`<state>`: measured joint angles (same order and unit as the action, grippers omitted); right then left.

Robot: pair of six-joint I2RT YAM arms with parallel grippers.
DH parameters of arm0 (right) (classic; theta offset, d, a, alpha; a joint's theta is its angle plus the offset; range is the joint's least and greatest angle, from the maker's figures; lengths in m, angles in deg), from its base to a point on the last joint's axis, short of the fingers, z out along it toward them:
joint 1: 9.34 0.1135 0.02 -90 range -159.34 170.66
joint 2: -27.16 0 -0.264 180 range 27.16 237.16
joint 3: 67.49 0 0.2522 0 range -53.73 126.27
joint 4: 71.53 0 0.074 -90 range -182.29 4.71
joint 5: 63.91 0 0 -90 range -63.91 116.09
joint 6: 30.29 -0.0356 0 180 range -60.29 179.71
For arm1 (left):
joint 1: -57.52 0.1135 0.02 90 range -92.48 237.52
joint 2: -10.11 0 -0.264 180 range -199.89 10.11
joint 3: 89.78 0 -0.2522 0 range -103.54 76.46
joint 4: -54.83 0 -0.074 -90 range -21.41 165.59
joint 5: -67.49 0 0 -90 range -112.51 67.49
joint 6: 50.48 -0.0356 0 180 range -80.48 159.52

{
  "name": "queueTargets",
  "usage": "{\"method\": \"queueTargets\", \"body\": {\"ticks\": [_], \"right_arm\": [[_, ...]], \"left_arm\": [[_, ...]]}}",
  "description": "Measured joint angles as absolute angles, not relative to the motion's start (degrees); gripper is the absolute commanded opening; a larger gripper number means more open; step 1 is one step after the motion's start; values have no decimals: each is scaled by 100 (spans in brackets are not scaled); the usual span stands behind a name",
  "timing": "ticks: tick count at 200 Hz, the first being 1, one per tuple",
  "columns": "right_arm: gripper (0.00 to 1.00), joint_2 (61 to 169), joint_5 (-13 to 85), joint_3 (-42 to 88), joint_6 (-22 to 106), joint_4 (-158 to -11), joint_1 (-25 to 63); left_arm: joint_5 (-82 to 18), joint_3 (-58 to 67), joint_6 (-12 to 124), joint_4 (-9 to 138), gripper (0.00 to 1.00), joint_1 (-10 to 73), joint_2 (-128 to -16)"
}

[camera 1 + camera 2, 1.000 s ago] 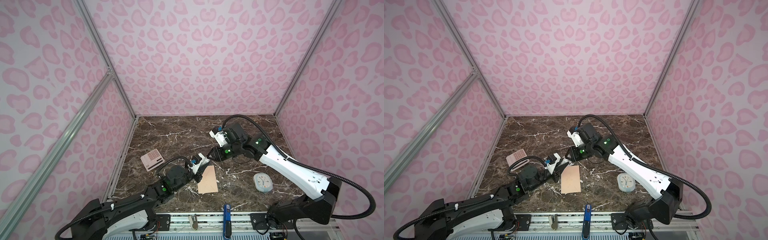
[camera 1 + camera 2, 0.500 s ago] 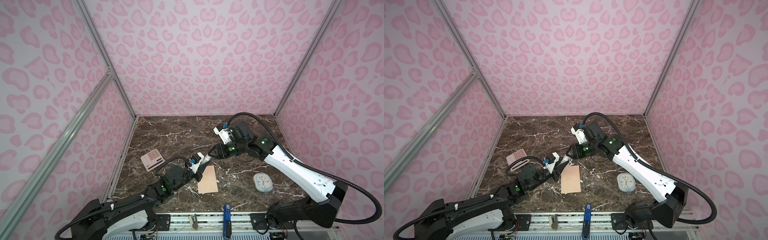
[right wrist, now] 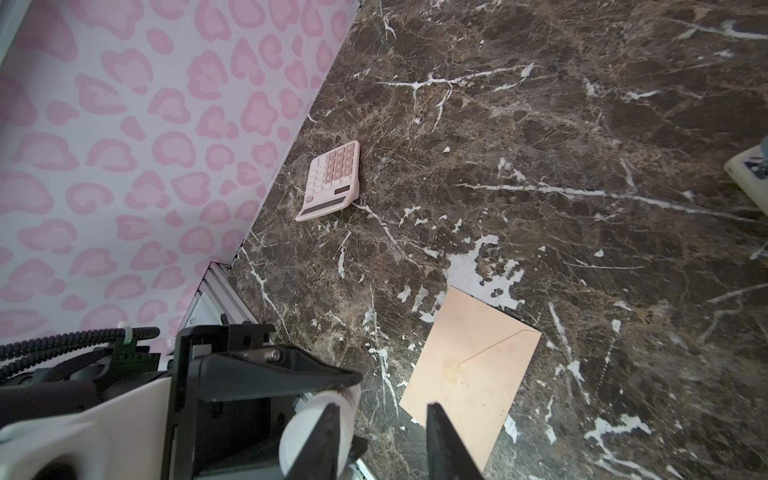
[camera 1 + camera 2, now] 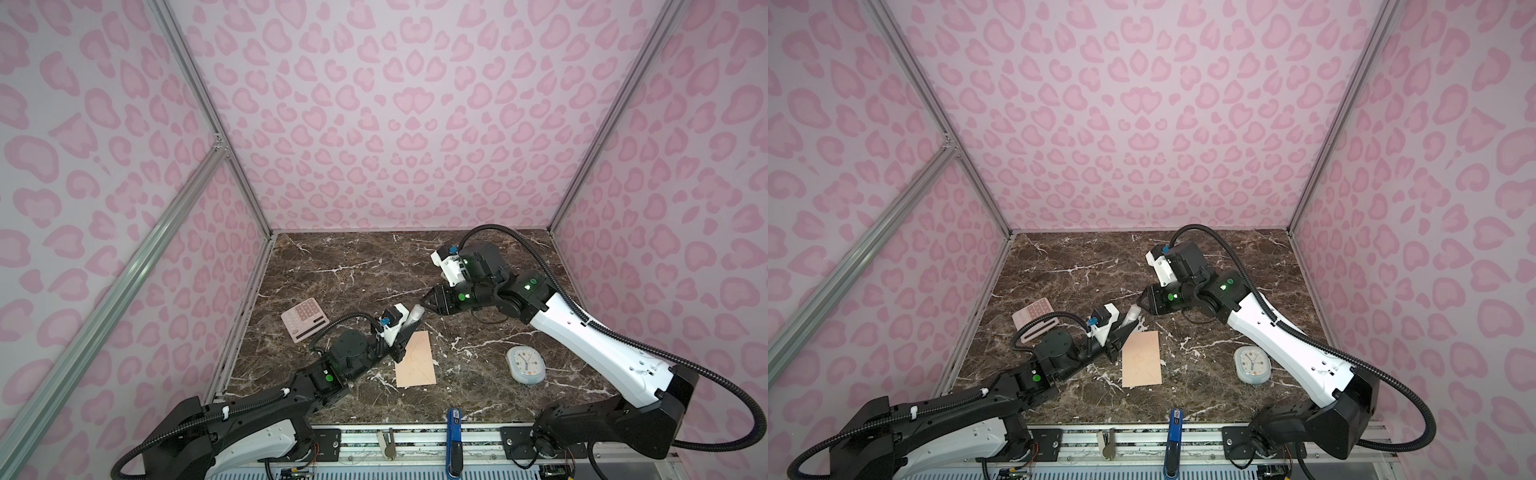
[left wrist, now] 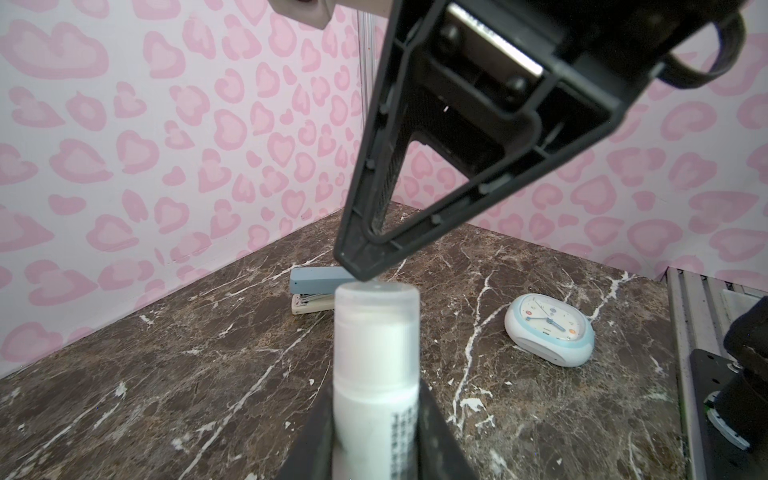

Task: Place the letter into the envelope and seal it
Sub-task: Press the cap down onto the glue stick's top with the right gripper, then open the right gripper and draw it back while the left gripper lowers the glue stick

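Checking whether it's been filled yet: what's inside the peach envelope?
The envelope lies flat on the table with its flap folded down, so its inside is covered. Whether the letter is in it cannot be seen; no letter shows outside.

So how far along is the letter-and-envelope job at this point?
Looks done: the envelope lies flat with its flap folded down and no letter in sight, so probably inside. In hand: the left gripper holds a capped glue stick; the open right gripper sits at its cap. Remaining: uncap, glue the flap, press shut.
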<state>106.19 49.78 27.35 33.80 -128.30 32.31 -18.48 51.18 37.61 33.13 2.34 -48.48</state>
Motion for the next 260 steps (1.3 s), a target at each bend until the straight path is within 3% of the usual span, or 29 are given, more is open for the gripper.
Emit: {"method": "queueTargets", "body": {"ticks": [107,135,260], "right_arm": [[27,10660,4825,2595,3511,-12830,3369],[28,10632,4842,2514,3527,-13051,3377],[30,10396,4230,2595,3560,-13188,3174]], "left_arm": [[-1697,5179,3811,3132,4,317,-4664],[-1636,5179,3857,2631,4,346,-4581],[-1529,5055,4008,2942,4,346,-4587]]}}
